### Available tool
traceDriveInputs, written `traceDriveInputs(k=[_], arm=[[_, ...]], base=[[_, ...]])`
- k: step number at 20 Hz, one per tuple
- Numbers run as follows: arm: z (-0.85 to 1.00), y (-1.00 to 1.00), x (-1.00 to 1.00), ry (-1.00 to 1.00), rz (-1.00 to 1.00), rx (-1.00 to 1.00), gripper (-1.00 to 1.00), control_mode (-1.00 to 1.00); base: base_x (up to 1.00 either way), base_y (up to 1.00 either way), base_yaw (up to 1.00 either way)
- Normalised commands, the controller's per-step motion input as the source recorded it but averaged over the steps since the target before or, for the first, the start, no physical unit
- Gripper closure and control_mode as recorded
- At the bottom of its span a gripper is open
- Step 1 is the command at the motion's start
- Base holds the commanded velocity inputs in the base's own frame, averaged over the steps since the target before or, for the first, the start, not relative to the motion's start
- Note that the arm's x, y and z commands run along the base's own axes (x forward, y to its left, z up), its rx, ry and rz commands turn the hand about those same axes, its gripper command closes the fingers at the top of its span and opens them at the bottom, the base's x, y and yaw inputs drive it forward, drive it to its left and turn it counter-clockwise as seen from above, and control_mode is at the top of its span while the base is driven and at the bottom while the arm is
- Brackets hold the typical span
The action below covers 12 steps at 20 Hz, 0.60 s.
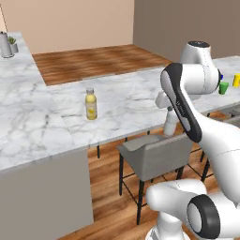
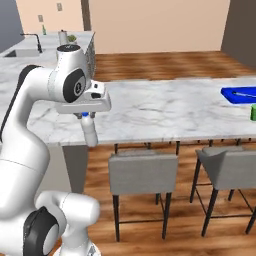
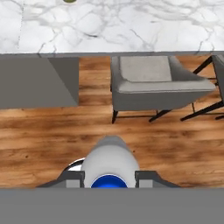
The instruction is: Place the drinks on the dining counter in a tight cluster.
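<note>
We record a long white marble dining counter (image 1: 126, 105) with grey veins running across the middle of both base views, grey stools (image 2: 142, 172) tucked under its overhanging edge above a wooden floor (image 3: 52, 131). On it, left of centre in the left base view, stands a yellow juice bottle (image 1: 91, 105); a green cup (image 1: 224, 87) and a yellow cup (image 1: 236, 79) sit at the right edge. In the right base view a blue tray (image 2: 240, 95) lies on it at the far right.

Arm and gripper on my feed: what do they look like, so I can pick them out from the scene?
Glossy white rounded arm segments with dark grey joint bands and round caps. The gripper is a blocky white hand with small dark fingers.
</note>
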Motion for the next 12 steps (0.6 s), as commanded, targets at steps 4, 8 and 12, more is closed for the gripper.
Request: traceDriveInputs(k=[4,8,12], arm=[[0.00,0.00,0.00,0.00,0.00,0.00,1.00,1.00],[0.00,0.00,0.00,0.00,0.00,0.00,1.00,1.00],[0.00,0.00,0.00,0.00,0.00,0.00,1.00,1.00]], base=[[0.35,-0.35,0.18],[0.48,0.00,0.01],[0.33,0.20,0.00]])
